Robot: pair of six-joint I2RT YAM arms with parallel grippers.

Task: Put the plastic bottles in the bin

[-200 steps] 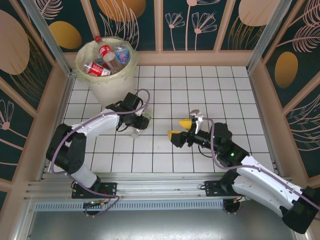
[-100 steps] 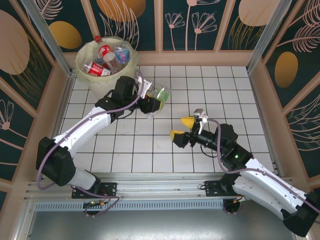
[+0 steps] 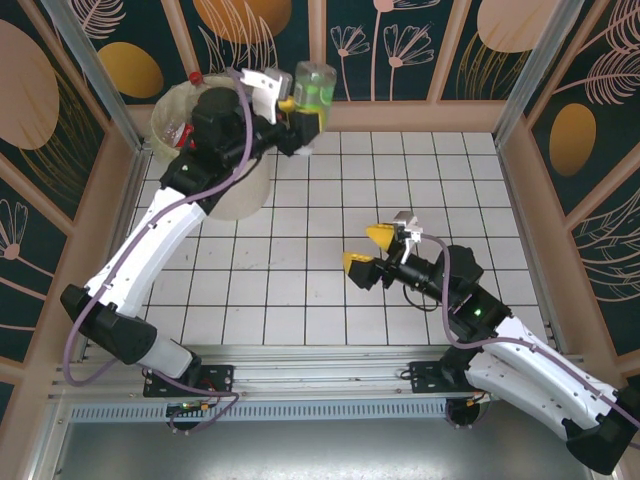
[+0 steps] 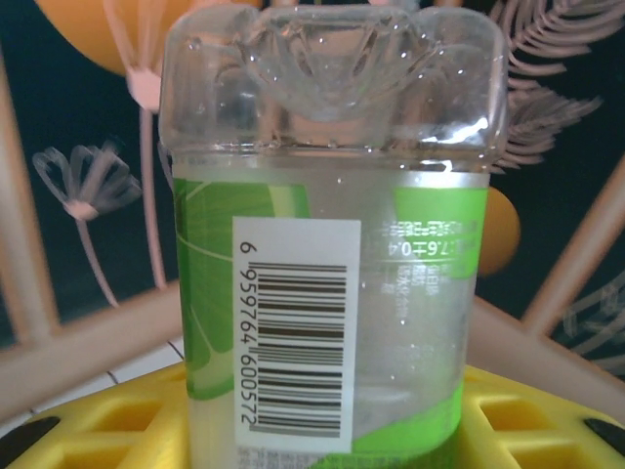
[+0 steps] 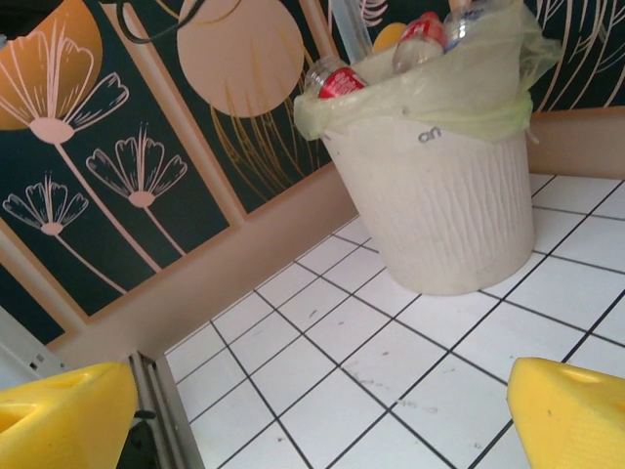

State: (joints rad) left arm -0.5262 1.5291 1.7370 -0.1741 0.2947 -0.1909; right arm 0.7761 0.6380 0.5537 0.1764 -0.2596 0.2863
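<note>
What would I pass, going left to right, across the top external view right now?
bin → green-labelled bottle, clamped in the left gripper → right gripper, jaws open

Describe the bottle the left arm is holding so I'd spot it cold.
Start at the cream bin in the far left corner of the tiled table. Just right of its rim, the left gripper holds a clear bottle up in the air. Its lime-green label sets it apart from the red-labelled bottles in the bin.
</note>
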